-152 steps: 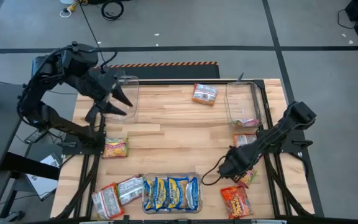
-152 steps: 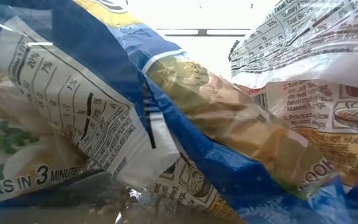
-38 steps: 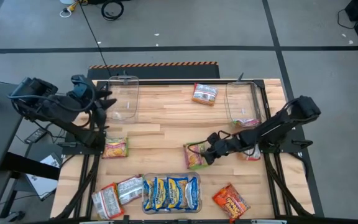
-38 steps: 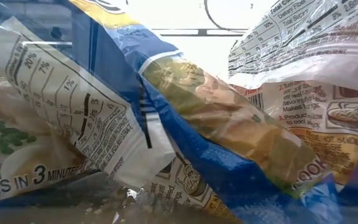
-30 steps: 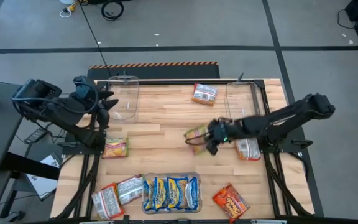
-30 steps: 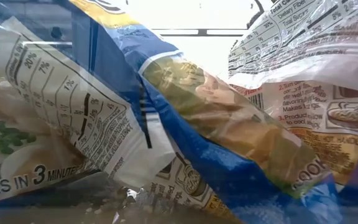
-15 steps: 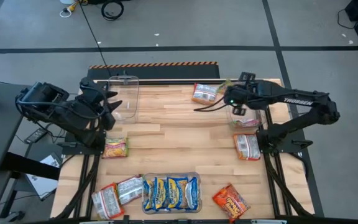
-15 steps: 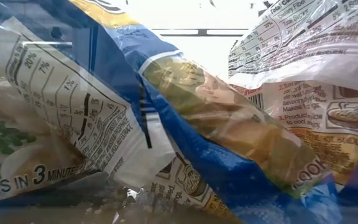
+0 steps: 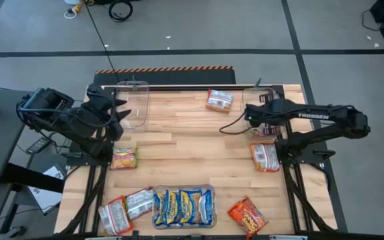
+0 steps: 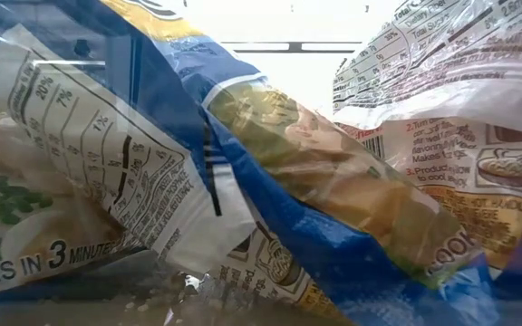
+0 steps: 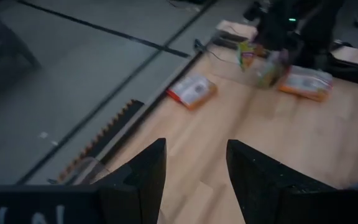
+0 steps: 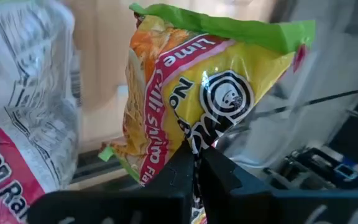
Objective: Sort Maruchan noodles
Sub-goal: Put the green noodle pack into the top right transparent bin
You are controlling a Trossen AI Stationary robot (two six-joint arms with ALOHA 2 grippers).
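Observation:
My right gripper (image 9: 251,119) is over the right clear bin (image 9: 272,100), shut on a yellow Maruchan noodles packet with green ends (image 12: 197,87). A red-and-white packet (image 12: 17,124) lies in that bin. My left gripper (image 11: 194,180) waits open beside the left clear bin (image 9: 137,100), holding nothing. Loose packets lie flat on the table: one at the far middle (image 9: 220,100), one at the left (image 9: 123,158), one at the right (image 9: 264,157). Blue-and-yellow packets (image 9: 183,207) fill the near bin. My right gripper pinches the yellow packet between its two fingers at one edge (image 12: 194,144), near a corner. The fingers slant downward from above the bin. The packet reaches out past the fingertips, crumpled and lifted; whether its free end touches the bin, I cannot tell.
An orange-red packet (image 9: 248,215) lies at the near right, and two more (image 9: 127,208) at the near left. The low view is filled by blue-and-yellow packets (image 10: 270,181) pressed against the near bin's wall. Bare wood shows in the table's middle (image 9: 192,147).
My right gripper has carried the yellow packet, lifted clear, from the table's middle toward the far right edge, and now holds it over the right clear bin. Its wrist has turned on the way. It has closed on the packet.

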